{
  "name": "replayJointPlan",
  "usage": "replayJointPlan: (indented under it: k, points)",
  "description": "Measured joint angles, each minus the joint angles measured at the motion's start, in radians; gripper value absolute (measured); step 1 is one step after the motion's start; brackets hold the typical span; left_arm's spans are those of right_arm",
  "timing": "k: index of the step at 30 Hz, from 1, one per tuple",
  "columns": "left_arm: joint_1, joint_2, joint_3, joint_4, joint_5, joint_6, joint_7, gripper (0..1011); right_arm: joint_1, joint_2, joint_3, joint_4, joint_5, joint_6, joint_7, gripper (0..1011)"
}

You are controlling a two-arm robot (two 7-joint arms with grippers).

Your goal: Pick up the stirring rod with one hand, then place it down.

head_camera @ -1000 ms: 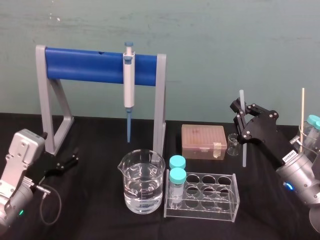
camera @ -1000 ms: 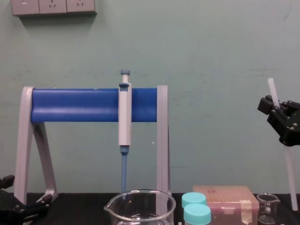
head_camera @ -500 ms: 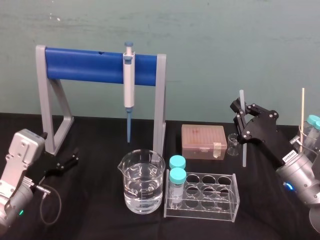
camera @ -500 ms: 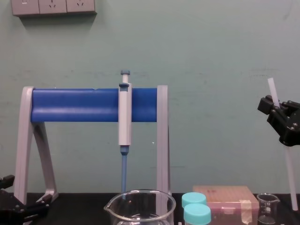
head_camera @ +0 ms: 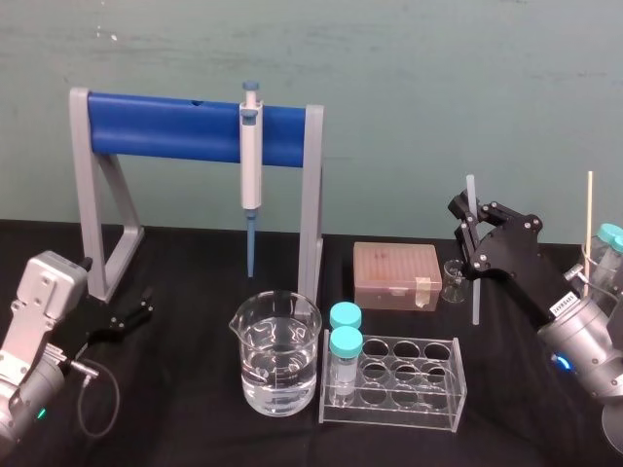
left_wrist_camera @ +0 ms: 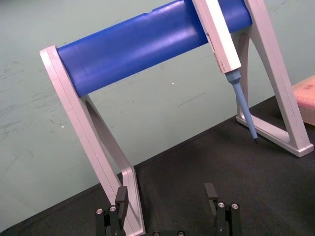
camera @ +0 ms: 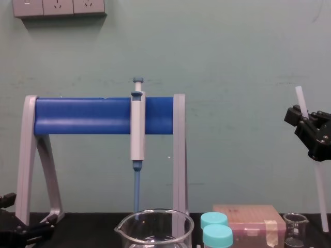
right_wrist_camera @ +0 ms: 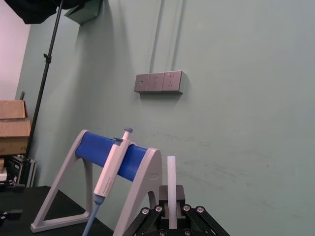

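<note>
Head view: we are seeing the long, thin, translucent white stirring rod (head_camera: 476, 297) held nearly upright at the right side of the scene. The black, angular-jointed right gripper (head_camera: 471, 226) is pinching it around its upper half. In the chest view the rod (camera: 320, 196) is leaning slightly, and its lower end appears to be hanging just above the counter rather than resting on it. The right wrist view is showing the rod (right_wrist_camera: 171, 182) rising straight out from between the closed jaws.

We are judging the pick-up as done and the placing as the step ahead. That move is calling for a slow descent, a gentle release because a smooth round rod is likely to roll, and a line clear of the glassware.

Just beside the rod's lower end, the small clear glass beaker (head_camera: 453, 280) is standing next to the pinkish translucent plastic box (head_camera: 396, 275). Nearer us, the clear acrylic tube rack (head_camera: 409, 381) is carrying two teal-capped vials (head_camera: 345, 341), beside the large glass beaker of water (head_camera: 276, 355).

Across the matte black counter (head_camera: 195, 409), the left gripper (left_wrist_camera: 166, 196) is idling low with its jaws wide and empty, near the foot of the grey-and-blue stand (head_camera: 185, 126) holding the grey pipette (head_camera: 251, 165).
</note>
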Motion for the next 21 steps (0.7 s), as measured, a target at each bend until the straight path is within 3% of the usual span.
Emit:
replayJointPlan:
  k: [21]
  points:
    - [0.0,0.0,0.0,0.0,0.0,0.0,0.0,1000,0.0,0.0,0.0,0.0,0.0,0.0,0.0,69]
